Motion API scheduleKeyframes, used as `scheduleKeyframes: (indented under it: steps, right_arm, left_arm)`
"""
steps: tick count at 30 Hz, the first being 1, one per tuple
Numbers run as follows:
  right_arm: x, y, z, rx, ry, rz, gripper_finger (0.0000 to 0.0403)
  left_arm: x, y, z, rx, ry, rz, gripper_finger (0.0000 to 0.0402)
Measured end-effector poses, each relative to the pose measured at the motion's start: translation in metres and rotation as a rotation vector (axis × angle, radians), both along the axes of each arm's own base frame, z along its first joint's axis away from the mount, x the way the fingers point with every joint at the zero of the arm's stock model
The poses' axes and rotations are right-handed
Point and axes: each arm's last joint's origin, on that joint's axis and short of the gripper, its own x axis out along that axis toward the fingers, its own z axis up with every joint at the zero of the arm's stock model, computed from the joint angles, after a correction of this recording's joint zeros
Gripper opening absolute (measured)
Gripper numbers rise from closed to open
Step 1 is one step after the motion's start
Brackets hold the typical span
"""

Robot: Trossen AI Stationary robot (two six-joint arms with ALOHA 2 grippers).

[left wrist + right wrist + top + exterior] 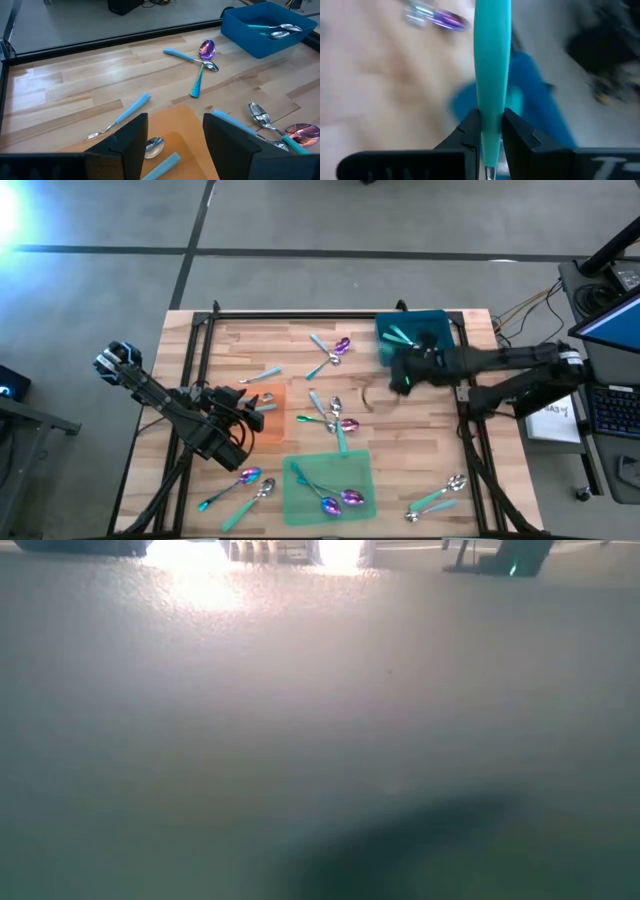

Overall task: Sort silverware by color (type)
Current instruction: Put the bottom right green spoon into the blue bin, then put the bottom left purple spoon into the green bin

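Right gripper is beside the teal bin, at the bin's near-left corner, jaws clamped on the teal handle of one utensil; its head is not visible in the wrist view. Left gripper hovers over the orange mat, jaws part open, holding nothing; a silver spoon with a pale blue handle lies on the mat between them. Remaining silverware is scattered over the tabletop: a crossed purple-headed and silver pair left of the bin, a pale-blue-handled spoon farther left, a cluster between bin and green mat, purple-headed spoons on the green mat, two spoons left of that mat, two on its right. Silver spoons lie inside the bin. Low view is too hazy to read.
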Motion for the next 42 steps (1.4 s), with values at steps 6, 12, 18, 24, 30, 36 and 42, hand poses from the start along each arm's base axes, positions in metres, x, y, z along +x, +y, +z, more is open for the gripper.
scheduleKeyframes:
  steps: [6, 12, 18, 24, 30, 36, 42]
  right_arm:
    - [-0.015, -0.069, -0.010, 0.024, 0.113, -0.222, 0.0042]
    - [-0.018, -0.101, -0.025, 0.082, 0.104, -0.241, 0.0042]
    - [-0.012, -0.111, -0.032, 0.075, 0.094, -0.256, 0.0061]
    - [-0.008, -0.113, -0.038, 0.085, 0.102, -0.267, 0.0138]
    - [-0.009, -0.112, -0.037, 0.094, 0.067, -0.306, 0.0159]
    - [-0.007, -0.109, -0.037, 0.231, -0.067, -0.352, 0.0148]
    - [-0.002, -0.101, -0.038, 0.406, -0.147, -0.304, 0.0138]
  left_arm:
    - [0.001, -0.001, 0.000, -0.012, -0.016, 0.000, 0.0175]
    - [0.002, -0.001, 0.000, -0.011, -0.021, -0.002, 0.0175]
    - [0.002, -0.002, 0.000, -0.007, -0.016, -0.013, 0.0175]
    - [0.004, -0.003, -0.001, 0.000, 0.000, -0.040, 0.0175]
    - [0.009, -0.008, -0.003, -0.020, 0.080, -0.115, 0.0175]
    - [0.011, -0.004, -0.004, -0.071, 0.145, -0.107, 0.0175]
    - [0.022, -0.012, -0.009, -0.245, 0.291, -0.288, 0.0175]
